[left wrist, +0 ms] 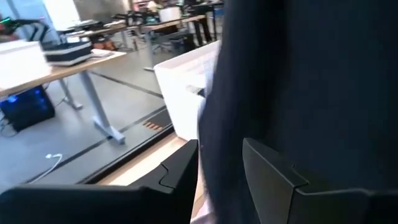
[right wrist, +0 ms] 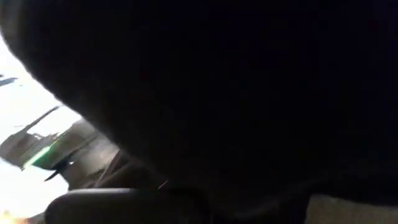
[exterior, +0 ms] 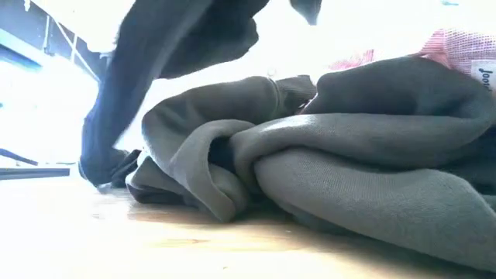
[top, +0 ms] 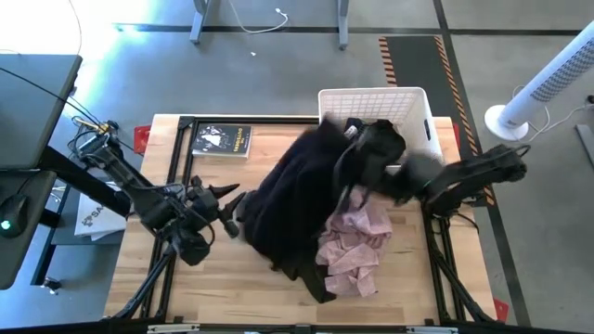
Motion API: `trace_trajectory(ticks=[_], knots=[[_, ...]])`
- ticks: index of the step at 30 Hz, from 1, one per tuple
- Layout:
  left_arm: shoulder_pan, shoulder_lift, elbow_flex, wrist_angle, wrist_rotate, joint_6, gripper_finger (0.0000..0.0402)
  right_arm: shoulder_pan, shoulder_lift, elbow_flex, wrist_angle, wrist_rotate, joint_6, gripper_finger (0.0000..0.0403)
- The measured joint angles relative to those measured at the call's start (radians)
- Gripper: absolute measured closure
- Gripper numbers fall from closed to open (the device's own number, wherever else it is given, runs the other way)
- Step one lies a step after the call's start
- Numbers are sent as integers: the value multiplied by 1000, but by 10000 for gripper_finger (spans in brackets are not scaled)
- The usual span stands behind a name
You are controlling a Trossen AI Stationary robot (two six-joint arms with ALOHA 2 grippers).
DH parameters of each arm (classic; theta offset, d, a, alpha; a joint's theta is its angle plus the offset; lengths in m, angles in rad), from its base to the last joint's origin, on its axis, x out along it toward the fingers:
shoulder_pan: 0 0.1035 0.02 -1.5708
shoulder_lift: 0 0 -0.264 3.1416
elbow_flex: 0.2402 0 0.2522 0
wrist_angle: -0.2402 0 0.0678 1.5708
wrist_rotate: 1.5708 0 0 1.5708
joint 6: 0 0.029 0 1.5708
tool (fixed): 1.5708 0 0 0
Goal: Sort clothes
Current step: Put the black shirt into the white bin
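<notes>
Grey concrete floor is stretching around the wooden counter, with an orange-and-black hazard strip running past its far right corner. A white tower fan is standing to the right. Beyond, desks are sitting in bright daylight, cluttered with equipment.

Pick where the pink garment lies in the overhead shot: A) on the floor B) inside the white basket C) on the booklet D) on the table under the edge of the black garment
D: the pink garment lies on the wooden table, partly under the black garment, outside the basket.
</notes>
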Motion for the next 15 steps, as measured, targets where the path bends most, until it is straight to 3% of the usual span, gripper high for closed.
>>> trace_trajectory(ticks=[5, 10, 15], knots=[[22, 1, -73, 6, -9, -118, 277, -142, -90, 110, 0, 3, -129, 382], [37, 23, -93, 14, -8, -91, 277, -313, -117, 234, -36, 5, -203, 382], [53, 50, -93, 79, -5, -13, 277, -455, -119, 337, -290, 51, -159, 382]])
